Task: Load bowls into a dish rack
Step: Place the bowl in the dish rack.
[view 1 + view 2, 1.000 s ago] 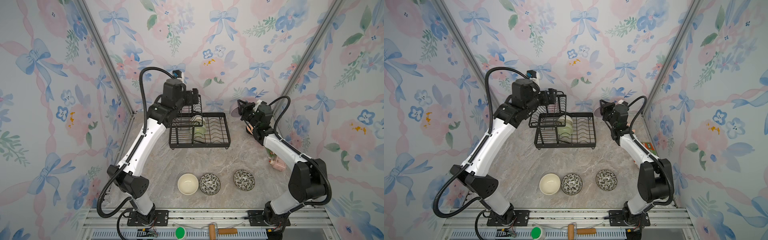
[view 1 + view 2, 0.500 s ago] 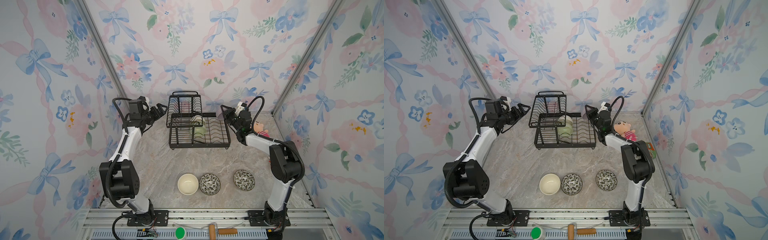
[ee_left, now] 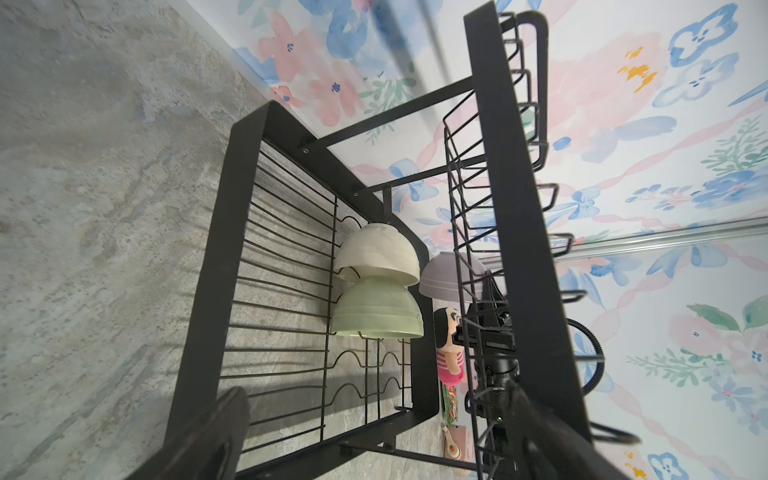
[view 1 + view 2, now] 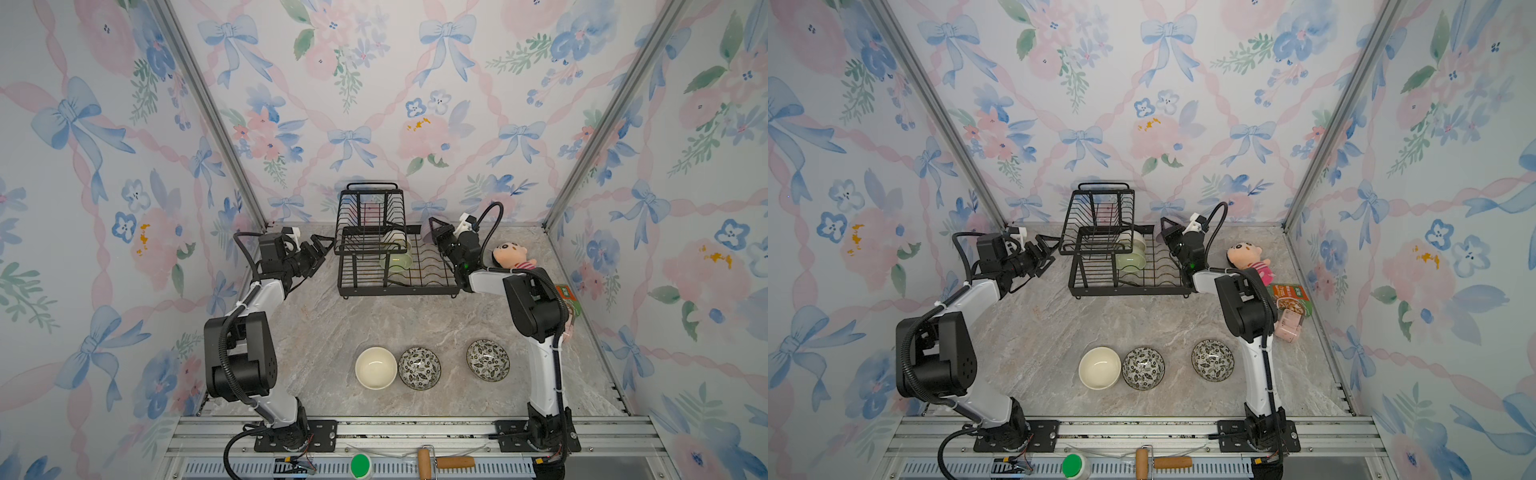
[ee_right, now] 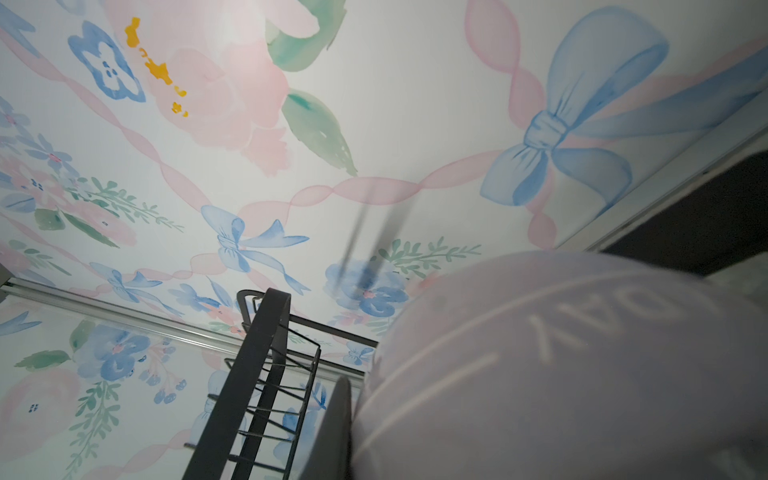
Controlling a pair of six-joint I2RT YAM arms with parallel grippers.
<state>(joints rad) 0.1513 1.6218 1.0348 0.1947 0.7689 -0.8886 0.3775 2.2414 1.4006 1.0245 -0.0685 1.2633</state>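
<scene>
Where the dish rack [image 4: 399, 291] sits close to the back wall, its long side runs left to right across the table [image 4: 332, 328]. The raised basket [image 4: 368, 251] stands over its left end and the base tray [image 3: 208, 266] stretches out to the right. In the tray's slots a cream bowl [image 3: 378, 249] and a pale green bowl [image 3: 374, 309] stand on edge one against the other, mouths turned toward the front of the table. Bare wire slots run on to the right of them. The right gripper [image 4: 433, 235] reaches in at the tray's right rear corner with its fingers clamped on the lavender bowl [image 3: 440, 276], which is also on edge and just beside the cream one. I cannot tell whether it touches the wires. The left gripper [image 4: 323, 246] hangs just off the rack's left end at basket height, pointing at it with fingers spread wide and nothing between them. In front of the rack lies a broad stretch of bare marble. Near the front edge a second cream bowl [image 4: 375, 368] sits upright, rim to rim with a leaf-patterned bowl [image 4: 419, 368]. The other leaf-patterned bowl [image 4: 487, 360] stands apart, near the right arm's base. The right side is tighter, with a doll [image 4: 509, 255], a snack packet [image 4: 1289, 299] and a pink container [image 4: 1287, 326] lined along the wall.
</scene>
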